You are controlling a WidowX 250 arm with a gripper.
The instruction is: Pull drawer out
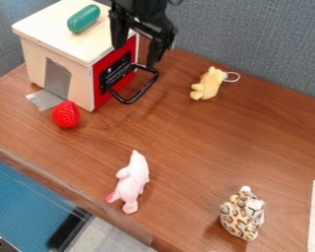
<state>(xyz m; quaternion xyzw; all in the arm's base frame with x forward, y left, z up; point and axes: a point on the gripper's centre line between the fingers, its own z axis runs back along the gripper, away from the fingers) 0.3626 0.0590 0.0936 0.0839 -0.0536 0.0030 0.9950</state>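
The wooden box [58, 32] stands at the upper left, and its red drawer front [101, 93] faces right. The drawer looks flush with the box. A black loop handle [141, 92] sticks out from that front over the table. My gripper [134, 56] hangs at the top, just above the handle, with its two fingers apart and nothing seen held. One finger is by the top edge of the red front, the other further right near the handle's far corner. Whether that finger touches the handle, I cannot tell.
A green capsule [83, 18] lies on the box top. On the wooden table [193, 133] are a red strawberry-like toy [66, 115] by the box, a yellow plush [208, 84], a pink plush [132, 181] and a spotted plush [241, 214]. Grey walls stand behind.
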